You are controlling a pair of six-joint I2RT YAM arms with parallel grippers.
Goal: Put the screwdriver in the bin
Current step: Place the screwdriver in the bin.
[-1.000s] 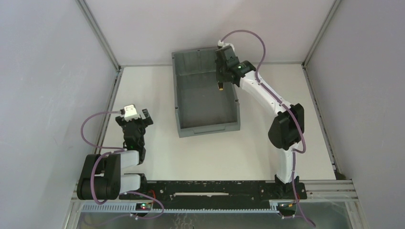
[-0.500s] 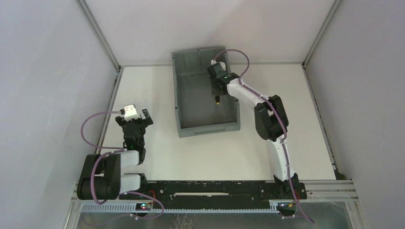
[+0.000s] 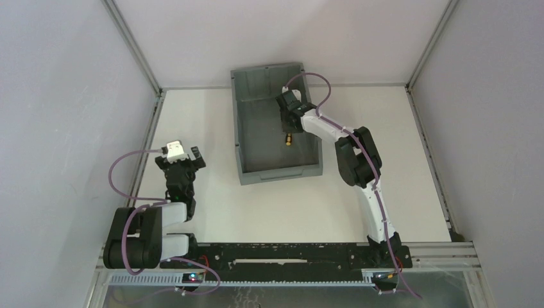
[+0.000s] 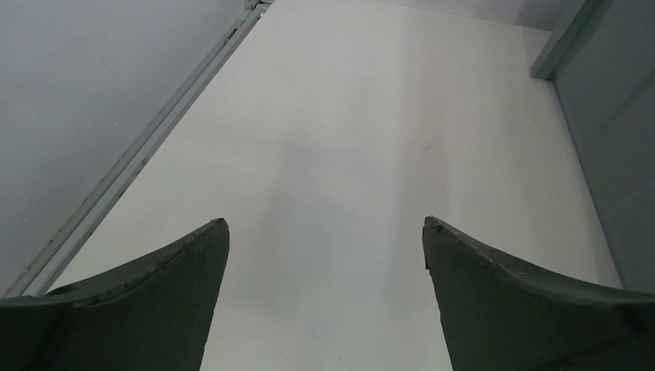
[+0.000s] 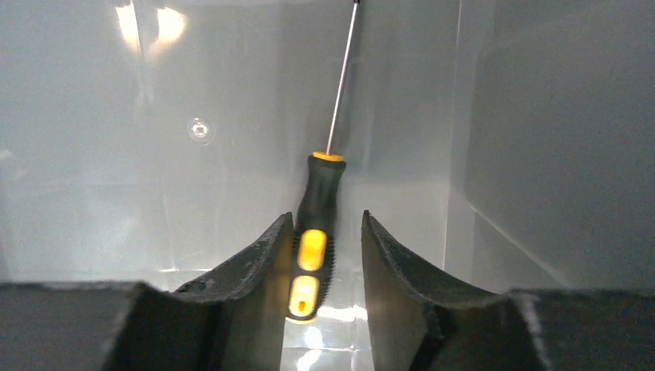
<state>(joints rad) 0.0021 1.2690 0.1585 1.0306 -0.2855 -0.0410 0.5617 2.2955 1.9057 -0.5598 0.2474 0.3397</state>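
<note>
The grey bin [image 3: 238, 131] stands at the back middle of the table. My right gripper [image 3: 287, 123] is low inside it, near its right wall. The screwdriver [image 3: 289, 138], black with a yellow-orange handle, points away from the gripper along the bin floor. In the right wrist view the handle [image 5: 318, 201] lies between my right gripper's [image 5: 327, 220] jaws. It touches the left finger, with a gap to the right finger, so the jaws are a little open. The thin shaft [image 5: 341, 77] runs along the bin floor [image 5: 193, 154]. My left gripper [image 3: 185, 160] is open and empty over the table at the left.
The bin's right wall [image 5: 556, 139] is close beside my right gripper. Grey enclosure walls and a metal frame rail [image 4: 139, 154] bound the table on the left. The bin's left wall [image 4: 618, 139] shows at the right edge of the left wrist view.
My right gripper has moved down and forward into the bin with the screwdriver, from above the back right rim to near the floor. The left arm has not moved.
</note>
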